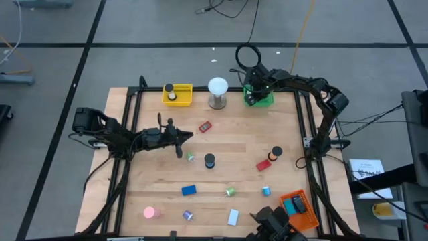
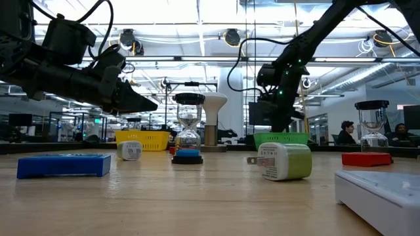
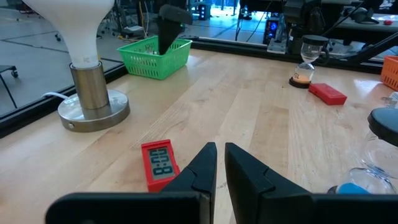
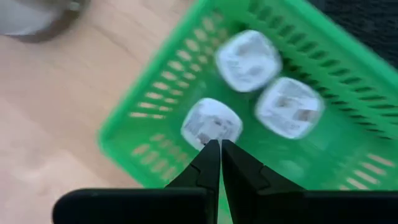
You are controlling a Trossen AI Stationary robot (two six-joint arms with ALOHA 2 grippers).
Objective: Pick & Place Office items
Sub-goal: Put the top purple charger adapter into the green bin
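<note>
Red clock (image 3: 159,164) seemingly reads 8:88; both arms' jaws pressed together, right above green tray (image 4: 155,99)

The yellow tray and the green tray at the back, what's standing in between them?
In the high view, a white ball lamp on a metal stand stands between the yellow tray and the green tray. Otherwise the wood there is bare.

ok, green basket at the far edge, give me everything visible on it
The green basket is a small rectangular tray that looks like plastic, with slotted walls and an open top. It sits upright on the wooden table at the far edge, right of the white lamp. Inside lie three white rounded cubes. The right end effector, shut, hovers directly over it.
</note>
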